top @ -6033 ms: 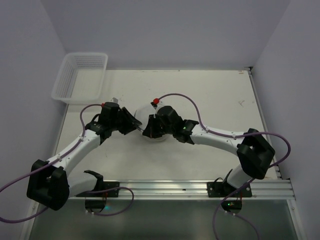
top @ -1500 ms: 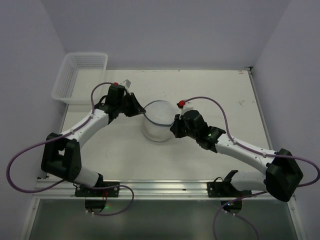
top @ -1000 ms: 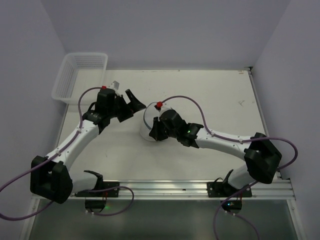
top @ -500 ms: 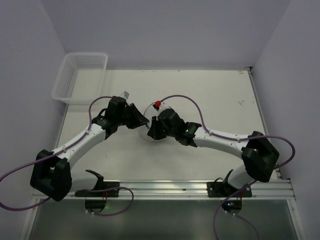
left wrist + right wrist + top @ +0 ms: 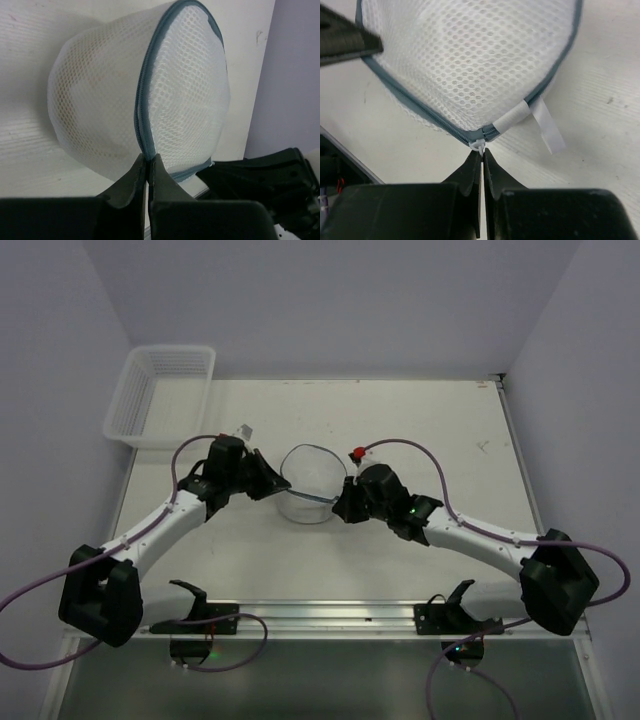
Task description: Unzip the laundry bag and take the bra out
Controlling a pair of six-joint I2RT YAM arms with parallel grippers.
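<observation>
The laundry bag [image 5: 310, 480] is a round white mesh pouch with a grey-blue zipper around its rim, standing dome-shaped at the table's middle. My left gripper [image 5: 275, 487] is shut on the zipper rim [image 5: 140, 120] at the bag's left side, its tips [image 5: 147, 161] pinching the seam. My right gripper [image 5: 343, 506] is shut on the small white zipper pull [image 5: 479, 145] at the bag's right corner, beside a white ribbon tag [image 5: 546, 127]. The mesh bag fills only the upper part of the right wrist view [image 5: 470, 55]. The bra is hidden inside; only a faint shape shows through the mesh.
A white slatted plastic basket [image 5: 160, 393] stands at the back left corner. The table's right edge [image 5: 520, 455] and the metal rail [image 5: 340, 615] at the near side bound the space. Purple cables loop from both arms.
Both arms shifted around the bag over the last seconds. The right gripper moved from over the bag to its right corner. The left gripper closed in on the left rim. The bag stands more open-looking.
</observation>
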